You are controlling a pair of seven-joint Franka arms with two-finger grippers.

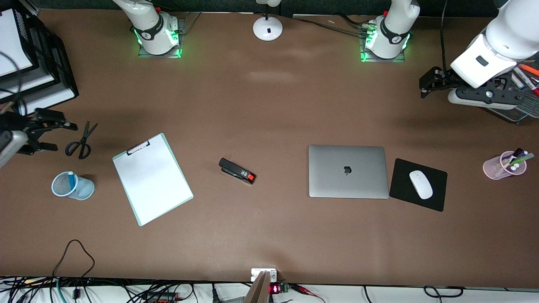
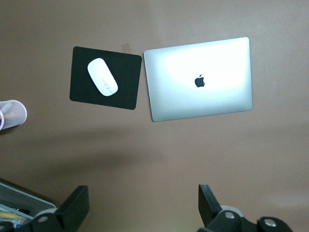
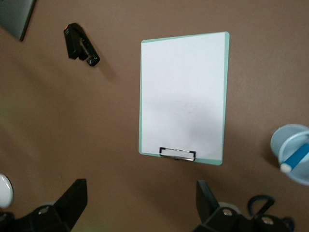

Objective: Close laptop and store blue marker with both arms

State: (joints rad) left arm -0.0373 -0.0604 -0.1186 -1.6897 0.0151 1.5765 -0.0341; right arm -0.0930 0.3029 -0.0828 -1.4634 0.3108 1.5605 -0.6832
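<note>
The silver-grey laptop (image 1: 348, 171) lies shut on the table, lid down with the apple logo up; it also shows in the left wrist view (image 2: 198, 79). The blue marker (image 1: 70, 179) stands in a light-blue mesh cup (image 1: 73, 186) toward the right arm's end; the right wrist view shows it too (image 3: 295, 158). My left gripper (image 1: 422, 87) is open and empty, up over bare table beside the wire tray; its open fingers show in its wrist view (image 2: 143, 198). My right gripper (image 1: 67, 136) is open and empty over the table by the scissors, also seen in its wrist view (image 3: 140, 198).
A black mouse pad (image 1: 438, 198) with a white mouse (image 1: 420, 184) lies beside the laptop. A pink pen cup (image 1: 503, 166) and wire tray (image 1: 520, 111) stand at the left arm's end. A stapler (image 1: 237, 171), clipboard (image 1: 151, 179), scissors (image 1: 81, 143), lamp base (image 1: 268, 28) and black paper trays (image 1: 50, 71) are also there.
</note>
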